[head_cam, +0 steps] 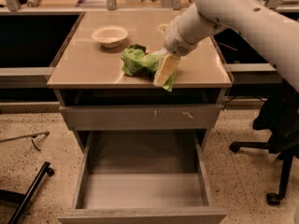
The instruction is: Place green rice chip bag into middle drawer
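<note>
The green chip bag (pixel 138 62) lies on the cabinet top (pixel 84 64), just in front and to the right of the bowl (pixel 110 35) and apart from it. Its long axis runs roughly left to right, along the front edge. The gripper (pixel 164 71) is down at the end of the bag farthest from the bowl, so most of the bag stretches away from it toward the bowl's side, and a scrap of green shows under its tip. It seems to be on the bag, though it is still wide open and not yet grasping. The bag is bright green, crumpled and bunched. The middle drawer (pixel 142 190) stands pulled out, low and well forward of the bowl, beneath the scratched drawer front (pixel 140 117).
</note>
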Robot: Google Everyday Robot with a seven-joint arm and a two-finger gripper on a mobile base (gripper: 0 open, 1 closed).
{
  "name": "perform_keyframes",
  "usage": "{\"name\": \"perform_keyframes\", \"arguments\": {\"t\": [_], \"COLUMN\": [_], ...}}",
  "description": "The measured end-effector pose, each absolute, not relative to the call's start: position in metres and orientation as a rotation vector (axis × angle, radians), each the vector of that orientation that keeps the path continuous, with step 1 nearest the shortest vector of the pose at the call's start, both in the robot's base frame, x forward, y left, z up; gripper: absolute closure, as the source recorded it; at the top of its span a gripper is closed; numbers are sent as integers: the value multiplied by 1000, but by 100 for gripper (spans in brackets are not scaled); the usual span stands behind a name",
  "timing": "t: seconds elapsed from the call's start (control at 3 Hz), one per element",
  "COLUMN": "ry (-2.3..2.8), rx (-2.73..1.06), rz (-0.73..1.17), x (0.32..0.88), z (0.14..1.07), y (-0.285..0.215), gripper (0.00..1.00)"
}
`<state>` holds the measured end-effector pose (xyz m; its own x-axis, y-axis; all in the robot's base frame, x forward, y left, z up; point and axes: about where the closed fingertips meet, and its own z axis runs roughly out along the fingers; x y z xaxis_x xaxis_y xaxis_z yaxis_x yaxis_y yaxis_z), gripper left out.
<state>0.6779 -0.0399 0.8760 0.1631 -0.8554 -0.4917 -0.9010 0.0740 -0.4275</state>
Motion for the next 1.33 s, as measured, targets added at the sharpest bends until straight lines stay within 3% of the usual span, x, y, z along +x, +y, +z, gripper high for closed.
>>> {"name": "perform_keyframes", "arguments": {"t": [0.33, 1.33], "ry": [1669, 1695], "rx": [-1788, -1748], "rz": [123, 126], "x": [700, 685], "z": [854, 868], "y": [-28, -33], "gripper": [19, 88]}}
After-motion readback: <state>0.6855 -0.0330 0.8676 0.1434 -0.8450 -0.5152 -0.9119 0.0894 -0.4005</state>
